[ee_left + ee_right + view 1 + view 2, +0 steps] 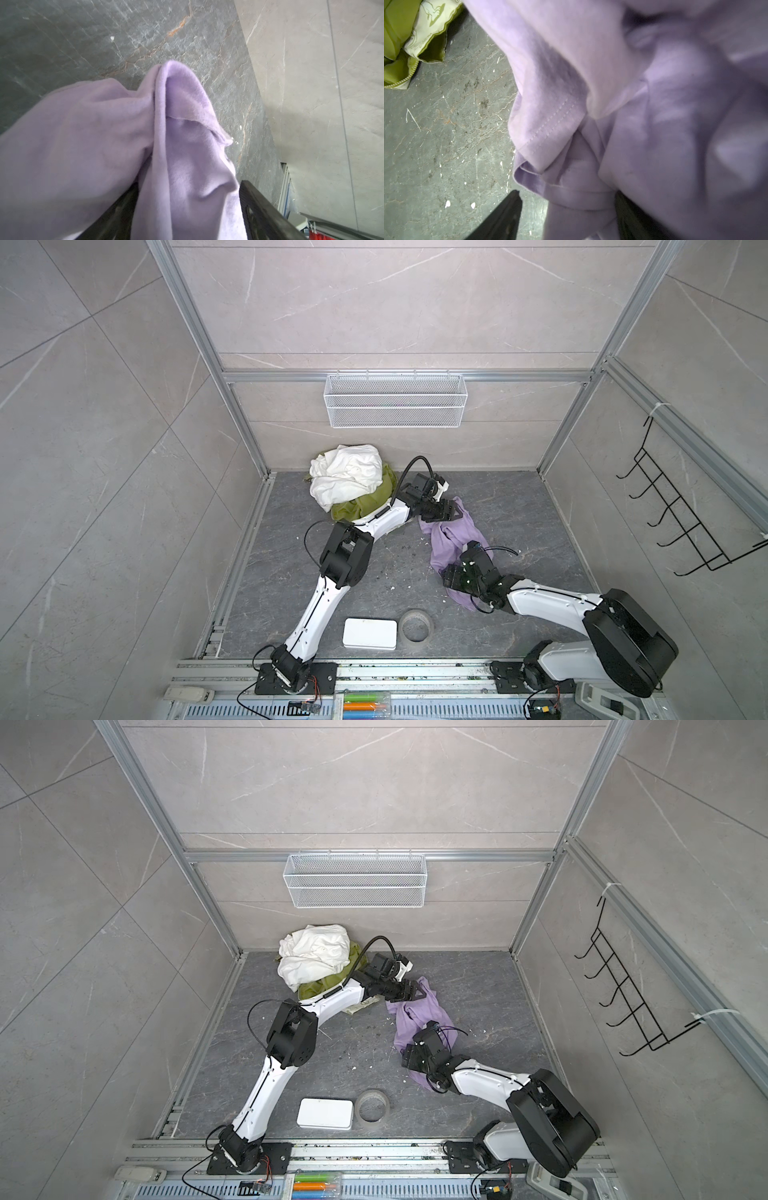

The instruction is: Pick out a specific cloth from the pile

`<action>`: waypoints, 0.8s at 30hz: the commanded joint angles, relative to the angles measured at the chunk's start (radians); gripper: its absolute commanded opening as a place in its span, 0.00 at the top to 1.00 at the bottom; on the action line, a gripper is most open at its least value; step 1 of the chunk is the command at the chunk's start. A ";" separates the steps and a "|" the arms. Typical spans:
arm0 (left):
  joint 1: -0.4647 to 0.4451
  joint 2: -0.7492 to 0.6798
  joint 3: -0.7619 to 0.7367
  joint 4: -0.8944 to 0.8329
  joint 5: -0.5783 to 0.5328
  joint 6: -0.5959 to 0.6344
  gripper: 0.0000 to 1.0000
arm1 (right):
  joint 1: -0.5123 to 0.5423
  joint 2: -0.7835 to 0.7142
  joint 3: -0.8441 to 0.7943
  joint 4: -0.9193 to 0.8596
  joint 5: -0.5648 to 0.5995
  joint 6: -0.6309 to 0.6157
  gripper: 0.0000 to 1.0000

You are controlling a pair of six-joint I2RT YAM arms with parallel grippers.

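Right tool (566, 216) jaws apart over lavender cloth (446, 541), left tool (187, 207) gripping cloth

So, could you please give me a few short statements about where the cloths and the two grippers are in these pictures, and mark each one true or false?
1. The plain lavender cloth lies on the dark stone floor, apart from the white cloth. True.
2. The white cloth sits on top of the olive-green cloth. True.
3. The white wire basket on the back wall holds the lavender cloth. False: nothing shows in the basket.
4. The left gripper hovers over the white cloth. False: it is at the lavender cloth's far end, with fabric between its jaws.
5. The right gripper is at the lavender cloth. True.
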 commanded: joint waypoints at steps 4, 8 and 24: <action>0.047 -0.190 -0.092 -0.028 -0.057 0.083 0.22 | -0.011 -0.136 0.096 -0.199 0.094 -0.116 0.16; 0.068 -0.286 -0.165 -0.040 -0.107 0.122 0.22 | -0.013 -0.204 0.174 -0.300 0.121 -0.179 0.14; 0.190 -0.756 -0.683 0.086 -0.419 0.151 0.20 | -0.230 -0.055 0.346 -0.079 0.395 -0.408 0.07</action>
